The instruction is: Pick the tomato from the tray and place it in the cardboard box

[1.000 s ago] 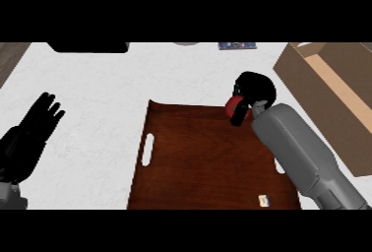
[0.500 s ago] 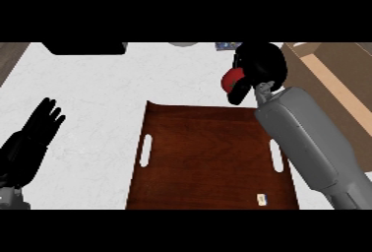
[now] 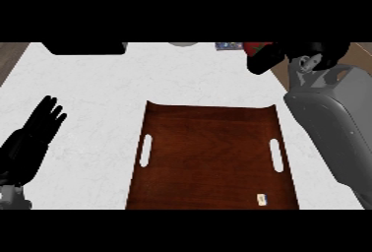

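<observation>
My right hand is at the top right of the head view, its fingers curled round the red tomato, of which only a sliver shows at the upper edge. It is held off the counter, past the far right corner of the dark wooden tray. A brown strip of the cardboard box shows at the right edge, mostly hidden behind my right forearm. My left hand rests open at the left, fingers up.
A black object sits at the far left of the counter. A pale round item and a bluish item lie at the far edge. A small white tag lies on the tray's near right corner.
My right hand has carried the tomato up off the tray's far right corner and farther away to the right, toward the box. The left hand has stayed put.
</observation>
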